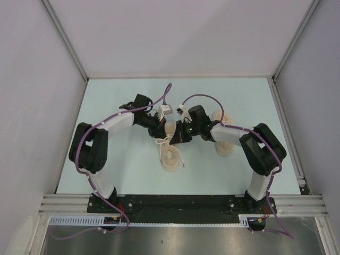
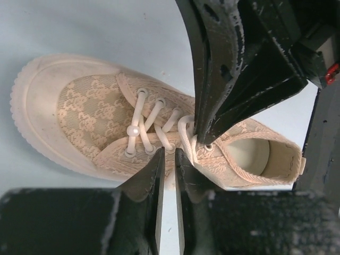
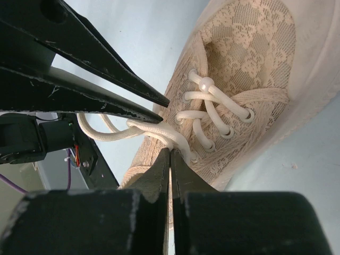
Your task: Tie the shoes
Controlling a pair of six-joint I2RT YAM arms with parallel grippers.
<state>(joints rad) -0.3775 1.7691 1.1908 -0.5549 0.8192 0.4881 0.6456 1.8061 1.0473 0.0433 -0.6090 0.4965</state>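
One beige lace-pattern shoe (image 1: 171,159) lies mid-table with its toe toward the far edge; it fills both wrist views (image 2: 90,111) (image 3: 249,64). Its off-white laces (image 2: 154,125) (image 3: 207,114) are threaded, and loose loops trail off beside the tongue. My left gripper (image 1: 161,130) (image 2: 170,152) hovers at the shoe's side by the eyelets, open by a narrow gap with nothing seen in it. My right gripper (image 1: 179,135) (image 3: 170,150) is shut, its tips against the crossing lace strands; whether a strand is pinched does not show. The other shoe (image 1: 224,147) sits partly under the right arm.
Grey walls with aluminium posts (image 1: 66,42) enclose the pale blue table (image 1: 122,175). A black base plate (image 1: 180,204) and a cable tray run along the near edge. Purple cables (image 1: 202,96) arch above both wrists.
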